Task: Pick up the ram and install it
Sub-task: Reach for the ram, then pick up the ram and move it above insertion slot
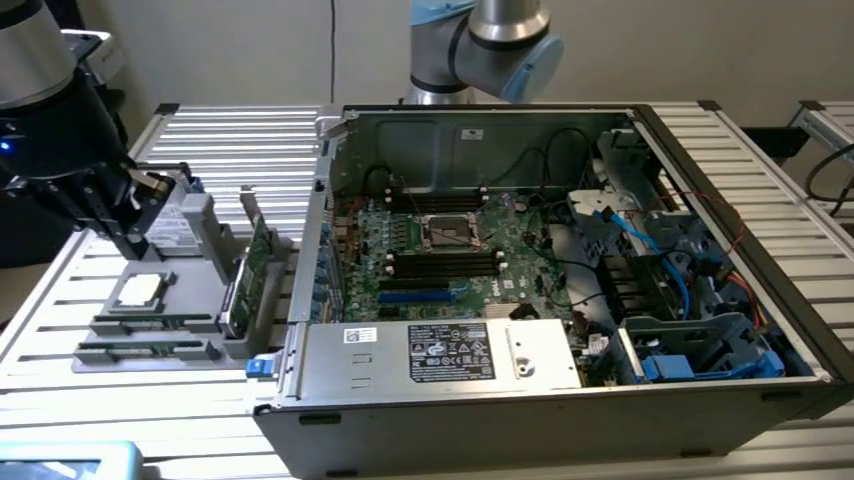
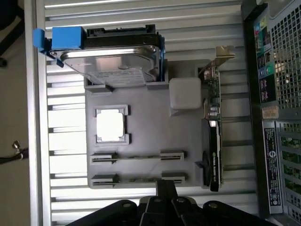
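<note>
Your pincer [image 1: 134, 248] is clenched and hangs above the gray tray [image 2: 146, 132] on the slatted table [image 1: 54, 300], to the exterior view's left of the open computer case [image 1: 561, 400]. You'll find the ram [image 1: 150, 350] lying on edge in the tray's nearest holder. A second green stick [image 1: 158, 322] sits just behind it and the silver processor [image 1: 140, 290] farther back, all of them apart from the pincer.
</note>
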{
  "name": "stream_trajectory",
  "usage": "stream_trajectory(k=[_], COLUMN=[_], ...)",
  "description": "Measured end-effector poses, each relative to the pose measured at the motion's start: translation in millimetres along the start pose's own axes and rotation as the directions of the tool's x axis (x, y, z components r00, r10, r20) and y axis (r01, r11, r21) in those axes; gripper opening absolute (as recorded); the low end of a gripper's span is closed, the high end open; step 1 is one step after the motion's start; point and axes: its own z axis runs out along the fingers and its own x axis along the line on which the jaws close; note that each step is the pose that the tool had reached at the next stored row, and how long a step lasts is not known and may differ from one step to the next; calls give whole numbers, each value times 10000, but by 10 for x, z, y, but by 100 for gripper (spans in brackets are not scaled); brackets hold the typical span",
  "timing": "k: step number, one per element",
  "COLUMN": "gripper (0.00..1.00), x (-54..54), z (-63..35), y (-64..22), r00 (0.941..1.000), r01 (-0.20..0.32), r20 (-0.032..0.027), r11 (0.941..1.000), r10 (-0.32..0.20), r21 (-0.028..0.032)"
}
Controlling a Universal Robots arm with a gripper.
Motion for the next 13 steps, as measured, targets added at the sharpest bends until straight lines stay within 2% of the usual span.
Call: stream_trajectory(k=[6,13], gripper=[11,11], x=[160,171], z=[11,12], y=[-17,-18], r00=[10000,10000], r01=[-3,-3], r20=[-1,-1], r11=[10000,10000], r10=[3,3], r21=[-6,-8])
